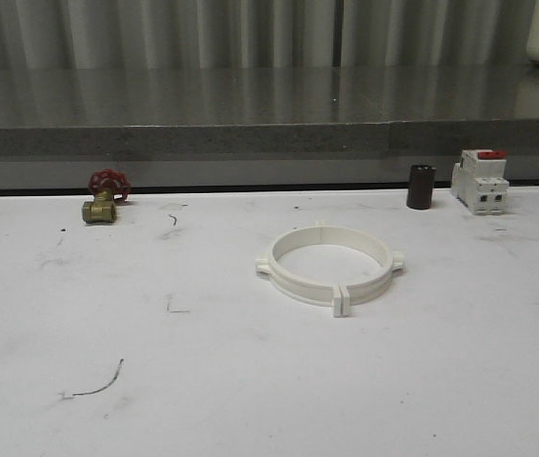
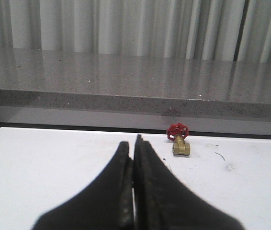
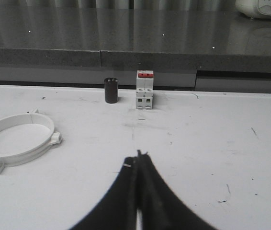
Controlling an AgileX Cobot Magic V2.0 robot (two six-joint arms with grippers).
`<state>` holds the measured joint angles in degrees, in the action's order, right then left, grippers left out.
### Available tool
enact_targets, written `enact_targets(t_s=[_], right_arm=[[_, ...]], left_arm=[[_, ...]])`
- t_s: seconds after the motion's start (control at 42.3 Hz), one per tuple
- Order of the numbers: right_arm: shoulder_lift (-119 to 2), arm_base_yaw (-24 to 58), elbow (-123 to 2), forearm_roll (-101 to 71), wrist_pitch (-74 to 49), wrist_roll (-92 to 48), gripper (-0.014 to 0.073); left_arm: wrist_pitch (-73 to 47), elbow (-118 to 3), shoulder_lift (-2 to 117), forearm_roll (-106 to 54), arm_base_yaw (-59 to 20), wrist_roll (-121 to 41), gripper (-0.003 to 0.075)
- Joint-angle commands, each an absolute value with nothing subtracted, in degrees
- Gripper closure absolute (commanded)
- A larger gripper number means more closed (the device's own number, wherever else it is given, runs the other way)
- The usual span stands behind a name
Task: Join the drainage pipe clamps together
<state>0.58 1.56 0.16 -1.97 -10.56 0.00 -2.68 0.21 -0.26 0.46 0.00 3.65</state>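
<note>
Drainage pipe clamps (image 1: 330, 266) — smooth white plastic ring, flat tabs meeting.

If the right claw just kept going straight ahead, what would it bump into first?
Probably the white breaker, nearly dead ahead of the shut right claw; the black cylinder stands just beside that line. Depth is uncertain.

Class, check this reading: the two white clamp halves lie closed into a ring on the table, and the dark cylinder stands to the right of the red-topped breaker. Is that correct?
One detail is wrong. The front view shows the dark cylinder standing to the left of the red-topped breaker, not the right. The two white clamp halves do lie closed into a ring on the table.
</note>
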Motion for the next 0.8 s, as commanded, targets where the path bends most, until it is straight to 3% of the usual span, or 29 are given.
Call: enact_targets(t_s=[0.0,0.78], right_arm=[[1.56,1.36,1.15,-2.05,-1.31,-0.53,0.0711],[1.55,0.45,1.34,-2.12,1.23,3.79,0.0711]], left_arm=[[1.67,1.62,-0.94,0.00,-0.42,3.77,0.0741],[1.67,1.62,-0.94,0.00,-0.42,3.77,0.0741]])
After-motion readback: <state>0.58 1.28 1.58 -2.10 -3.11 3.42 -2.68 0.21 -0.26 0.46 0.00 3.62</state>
